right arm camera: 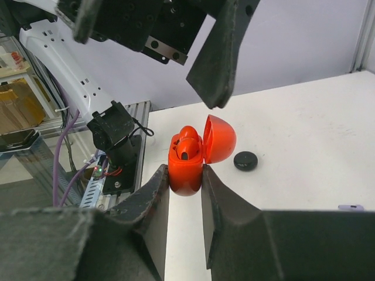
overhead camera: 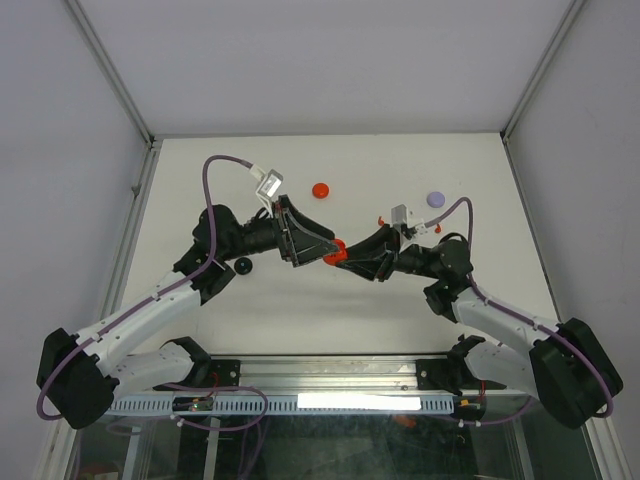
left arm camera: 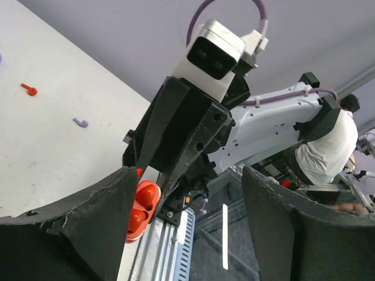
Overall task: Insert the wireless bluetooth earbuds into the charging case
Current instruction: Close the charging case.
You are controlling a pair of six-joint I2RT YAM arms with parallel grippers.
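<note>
My right gripper [right arm camera: 185, 171] is shut on an open red charging case [right arm camera: 186, 172], held up with its lid [right arm camera: 221, 138] swung back. Red earbuds [right arm camera: 187, 146] sit in its wells. The case also shows in the left wrist view [left arm camera: 142, 209] and in the top view [overhead camera: 337, 250] between both grippers. My left gripper [left arm camera: 187, 175] is open and empty, just left of the case; one of its fingers [right arm camera: 218, 55] hangs above the lid. A loose red earbud [left arm camera: 29, 89] and a lavender earbud [left arm camera: 81, 122] lie on the table.
A red disc [overhead camera: 320, 190] lies at the back middle, a lavender disc [overhead camera: 435, 200] at the back right and a black disc [overhead camera: 243, 265] near the left arm, also in the right wrist view [right arm camera: 246, 161]. The metal rail [overhead camera: 300, 385] runs along the near edge.
</note>
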